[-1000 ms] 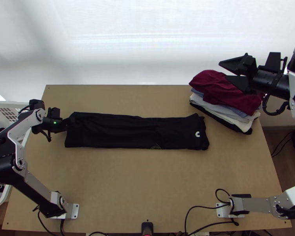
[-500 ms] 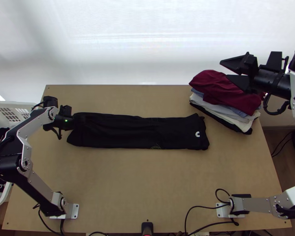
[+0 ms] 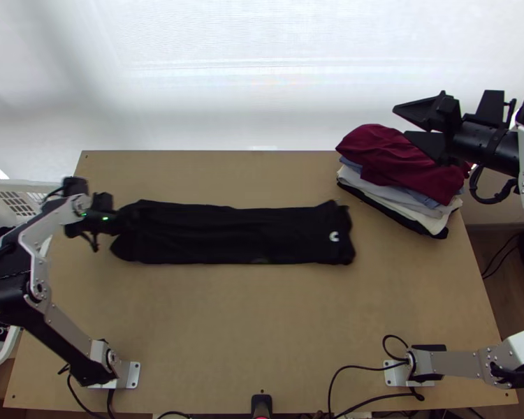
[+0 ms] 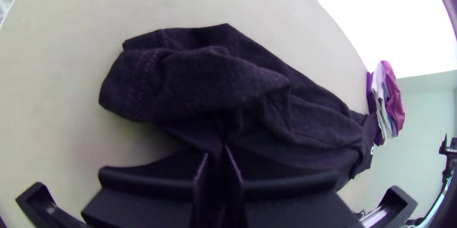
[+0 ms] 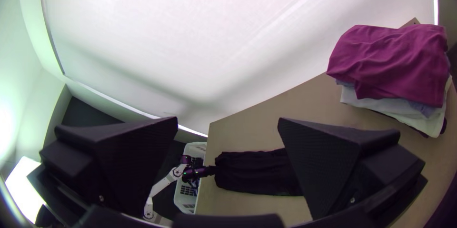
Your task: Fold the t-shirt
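Across the worktop (image 3: 262,314), the black t-shirt (image 3: 241,234) is lying in a long folded strip. At its left end, the left gripper (image 3: 126,220) is pinching it between closed fingers. Near the clothes pile (image 3: 381,150), the right gripper (image 3: 402,121) is hanging with its fingers wide apart.

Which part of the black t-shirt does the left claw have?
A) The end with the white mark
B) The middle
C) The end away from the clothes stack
C: the left claw is closed on the black t-shirt at the end opposite the white mark, away from the clothes stack.
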Tool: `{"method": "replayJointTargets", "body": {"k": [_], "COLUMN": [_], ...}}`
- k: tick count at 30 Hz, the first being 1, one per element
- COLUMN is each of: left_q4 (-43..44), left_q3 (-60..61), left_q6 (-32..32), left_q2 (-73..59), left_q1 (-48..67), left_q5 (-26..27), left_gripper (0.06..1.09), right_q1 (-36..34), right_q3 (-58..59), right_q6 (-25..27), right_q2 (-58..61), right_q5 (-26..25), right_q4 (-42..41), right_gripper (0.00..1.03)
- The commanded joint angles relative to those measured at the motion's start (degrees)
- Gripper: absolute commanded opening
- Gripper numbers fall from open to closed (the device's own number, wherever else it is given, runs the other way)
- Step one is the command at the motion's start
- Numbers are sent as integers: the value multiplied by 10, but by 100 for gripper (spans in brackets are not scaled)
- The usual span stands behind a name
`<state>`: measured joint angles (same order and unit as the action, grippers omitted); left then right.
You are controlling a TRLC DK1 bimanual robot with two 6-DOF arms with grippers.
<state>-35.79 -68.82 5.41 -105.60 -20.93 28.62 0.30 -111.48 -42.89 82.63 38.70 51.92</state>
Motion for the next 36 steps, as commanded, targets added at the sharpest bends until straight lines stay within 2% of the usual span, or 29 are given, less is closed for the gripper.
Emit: {"method": "replayJointTargets", "body": {"k": [1, 7, 13, 21, 28, 36], "left_q4": [-34, -125, -192, -205, -177, -130], "left_q3": [-28, -105, -119, -133, -158, -184], "left_q6": [54, 105, 81, -43, -135, -219], "left_q2": [-7, -14, 79, 176, 166, 113], "left_q1": [-68, -147, -102, 90, 226, 318], "left_q5": [-9, -8, -7, -6, -8, -16], "left_gripper": [10, 10, 10, 10, 10, 10], "right_q1": [-4, -4, -4, -4, -4, -4], "right_q3": [-14, -13, -10, -10, -20, -17], "right_q6": [-8, -6, -6, -6, -6, -6], "right_q2": [6, 7, 7, 9, 14, 16], "right_q5": [9, 9, 9, 9, 9, 8], "right_q4": [2, 1, 1, -2, -3, -4], "right_gripper": [99, 99, 99, 99, 99, 99]}}
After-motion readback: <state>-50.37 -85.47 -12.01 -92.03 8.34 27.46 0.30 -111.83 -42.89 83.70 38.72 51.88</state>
